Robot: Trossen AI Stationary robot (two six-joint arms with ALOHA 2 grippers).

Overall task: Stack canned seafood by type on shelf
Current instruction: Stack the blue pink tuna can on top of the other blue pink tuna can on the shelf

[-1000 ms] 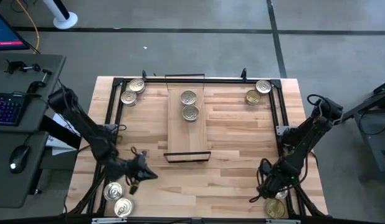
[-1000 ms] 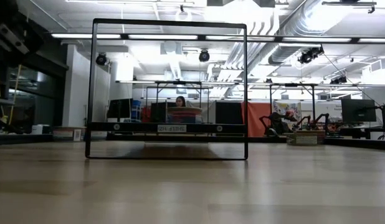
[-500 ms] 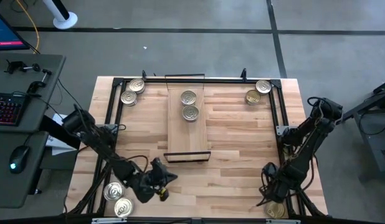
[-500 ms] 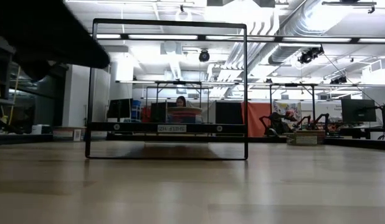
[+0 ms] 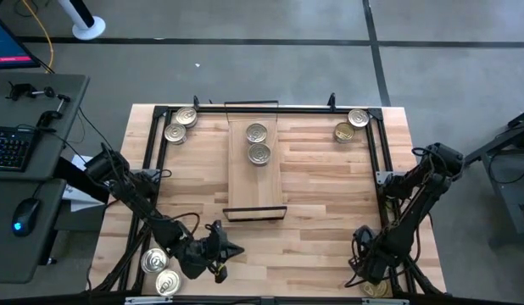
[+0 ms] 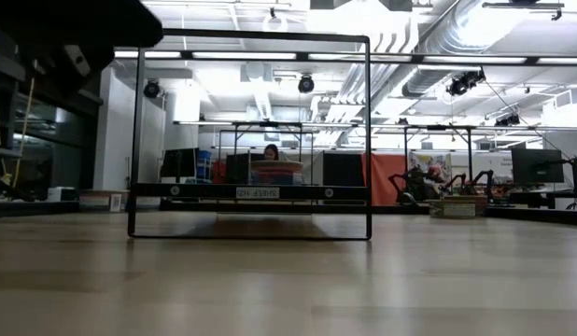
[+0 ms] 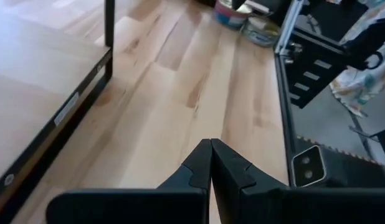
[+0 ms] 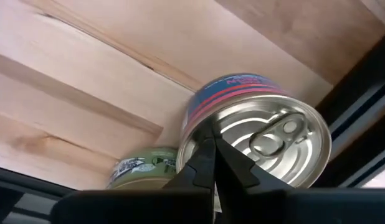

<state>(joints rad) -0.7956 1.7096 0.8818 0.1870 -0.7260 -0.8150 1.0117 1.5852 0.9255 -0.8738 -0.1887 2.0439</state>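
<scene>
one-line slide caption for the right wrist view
Shut right end effector poised at a silver-lidded tin, a green-labelled tin beside it.

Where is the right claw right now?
High view: right claw, shut, hovers at the table's near right corner, just over the tins there.

1. The butcher-block table (image 5: pixel 321 212) carries the shelf (image 5: pixel 245 182) at its far middle.
2. Two tins (image 5: pixel 259 144) lie on the shelf's far end.
3. Tin pairs sit at the table's far-left (image 5: pixel 179 124), far-right (image 5: pixel 352 124) and near-left (image 5: pixel 160 271) corners.
</scene>
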